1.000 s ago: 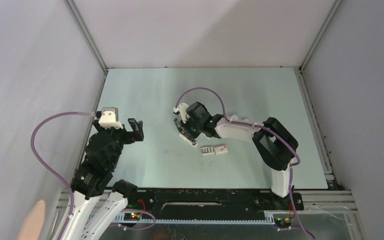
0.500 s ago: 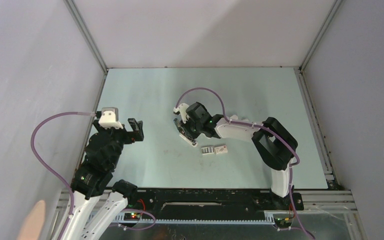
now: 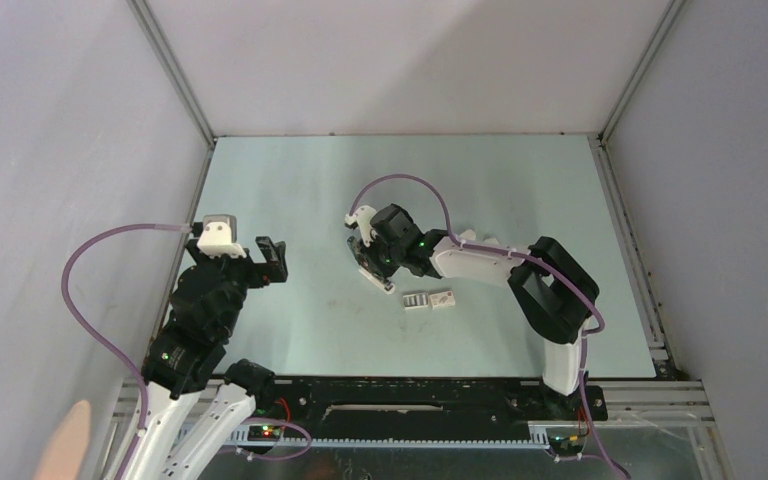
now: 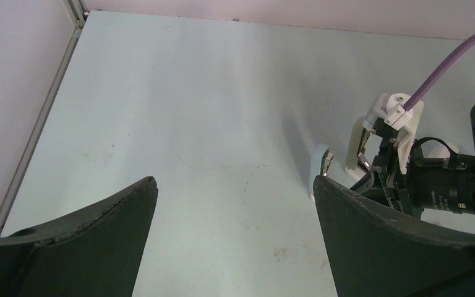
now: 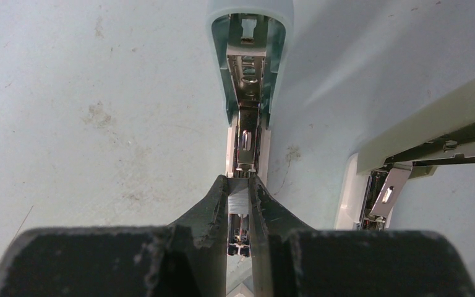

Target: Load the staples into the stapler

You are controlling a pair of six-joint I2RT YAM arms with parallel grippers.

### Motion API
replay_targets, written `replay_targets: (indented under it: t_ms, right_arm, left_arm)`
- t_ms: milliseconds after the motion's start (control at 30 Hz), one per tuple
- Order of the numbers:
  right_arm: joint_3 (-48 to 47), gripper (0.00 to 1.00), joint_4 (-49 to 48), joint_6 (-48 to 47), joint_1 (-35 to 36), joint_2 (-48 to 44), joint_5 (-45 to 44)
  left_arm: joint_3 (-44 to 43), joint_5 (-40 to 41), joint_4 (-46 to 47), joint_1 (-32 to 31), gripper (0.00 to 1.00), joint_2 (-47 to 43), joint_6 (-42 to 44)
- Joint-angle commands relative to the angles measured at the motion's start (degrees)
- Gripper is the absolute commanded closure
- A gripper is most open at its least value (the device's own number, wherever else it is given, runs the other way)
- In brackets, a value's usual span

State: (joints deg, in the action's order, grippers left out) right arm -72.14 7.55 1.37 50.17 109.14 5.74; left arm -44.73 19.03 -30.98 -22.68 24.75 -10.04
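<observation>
grey striped metal marks the staples [image 5: 238,204], a strip pinched edge-on between the closed-in fingers of the right gripper [image 5: 239,185], directly over the near end of the open channel of the stapler [image 5: 249,80]. the strip looks only roughly in line with that narrow channel. a slight yaw or tilt would likely seat one leg on the channel wall, jamming or snapping the strip, and releasing too high could let it tip out sideways. a cream raised part [image 5: 433,127], apparently the lid of a second stapler, stands some way right of the fingers. a second striped block [image 3: 417,300] and a white box [image 3: 444,297] lie near the stapler. the left gripper [image 4: 235,185] hovers well apart, fingers spread wide, with open table [image 4: 161,93] beyond it.
</observation>
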Motion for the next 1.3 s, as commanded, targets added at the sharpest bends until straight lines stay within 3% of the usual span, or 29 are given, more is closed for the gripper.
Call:
replay_targets:
  t_ms: [0,1267]
  right_arm:
    - [-0.4,0.91,-1.5,1.2,0.3,-1.0,0.2]
    - [-0.4,0.91,-0.8,2.5,-0.1,1.8,-1.3]
  left_arm:
    - [0.3,-0.9,1.8,0.4,0.00,0.3,0.0]
    - [0.3,-1.1,1.9,0.4,0.00,0.6,0.0]
